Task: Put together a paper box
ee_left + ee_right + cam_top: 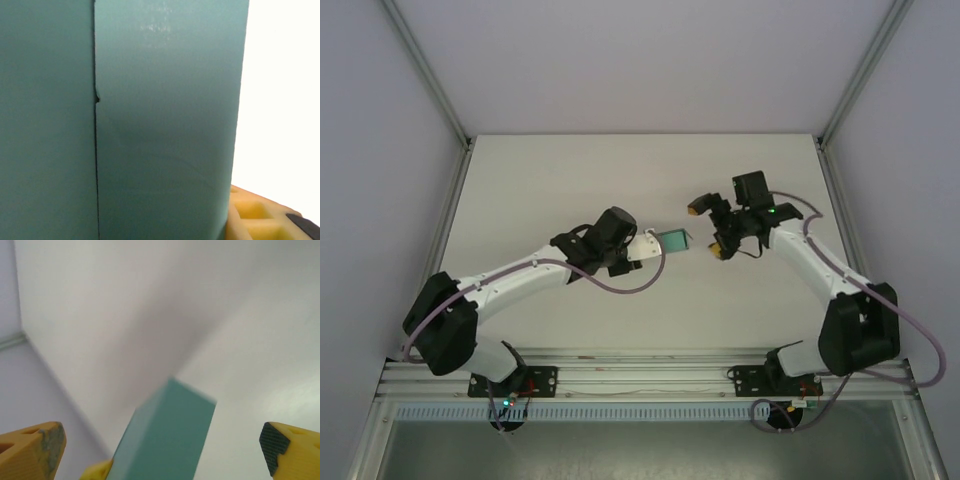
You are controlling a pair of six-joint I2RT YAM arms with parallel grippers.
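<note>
The paper box (672, 241) looks folded into a block, clamped over the desk's (620, 170) middle by the left claw (656, 245); the right claw (708, 230) gapes wide, empty, just beside it; end flaps unclear.

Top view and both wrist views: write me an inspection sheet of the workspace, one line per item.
Surface: white table, matte, no marks seen.
Job's things: paper box, teal, folded into a rectangular block; the left wrist view shows a seam down one face.
Clutter: nothing seen.
Hands: left hand shut on the paper box at one end; right hand open wide, facing the box's free end, not touching it.
Cables: purple cable loops under the left arm; a second cable runs beside the right arm; both are apart from the box.
Surroundings: aluminium frame posts and pale walls around the table.
</note>
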